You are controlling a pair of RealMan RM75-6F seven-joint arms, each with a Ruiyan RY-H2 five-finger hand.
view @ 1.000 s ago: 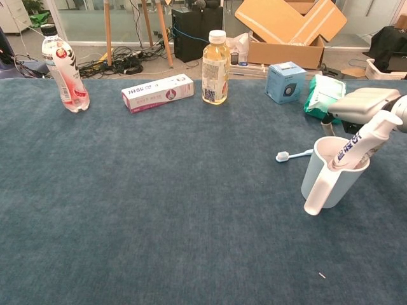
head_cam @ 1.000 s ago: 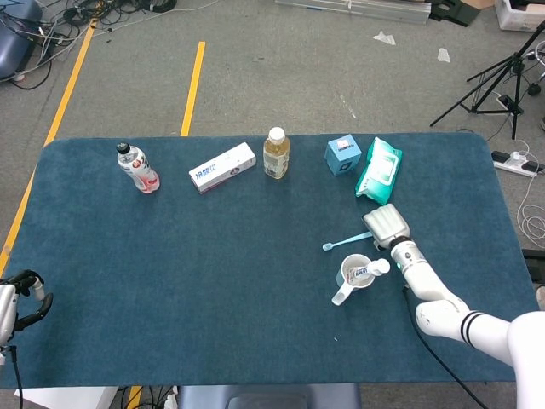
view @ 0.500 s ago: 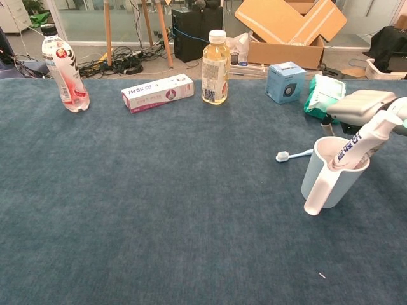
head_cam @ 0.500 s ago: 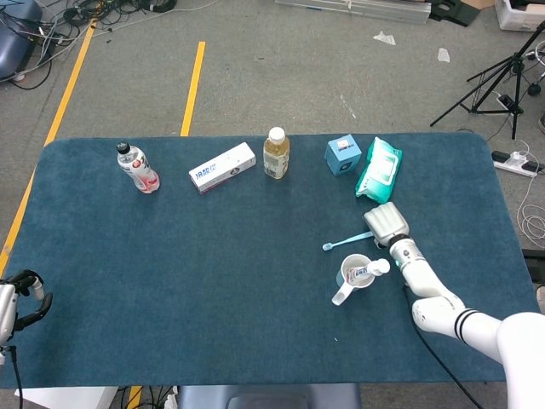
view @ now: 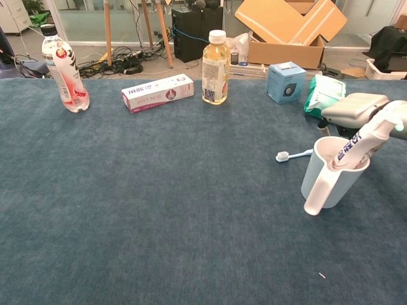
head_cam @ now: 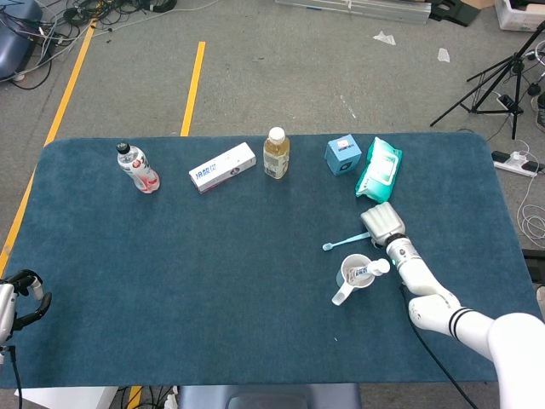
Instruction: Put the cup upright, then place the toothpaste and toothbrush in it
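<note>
Your right arm (head_cam: 443,308) is glossy white, built of rounded segments with a black band near the elbow. Its wrist is a silver ribbed collar showing a small green light, and the right hand (head_cam: 383,225) has a boxy pale-grey back. Your left hand (head_cam: 19,298) is dark, with black curved fingers.

Along the table's (head_cam: 213,273) far edge, a red-labelled bottle (head_cam: 138,168), a flat box (head_cam: 222,167), a juice bottle (head_cam: 276,153) and a blue carton (head_cam: 343,155) are standing; a wipes pack (head_cam: 379,168) is lying just beyond the right robot hand (head_cam: 383,225).
</note>
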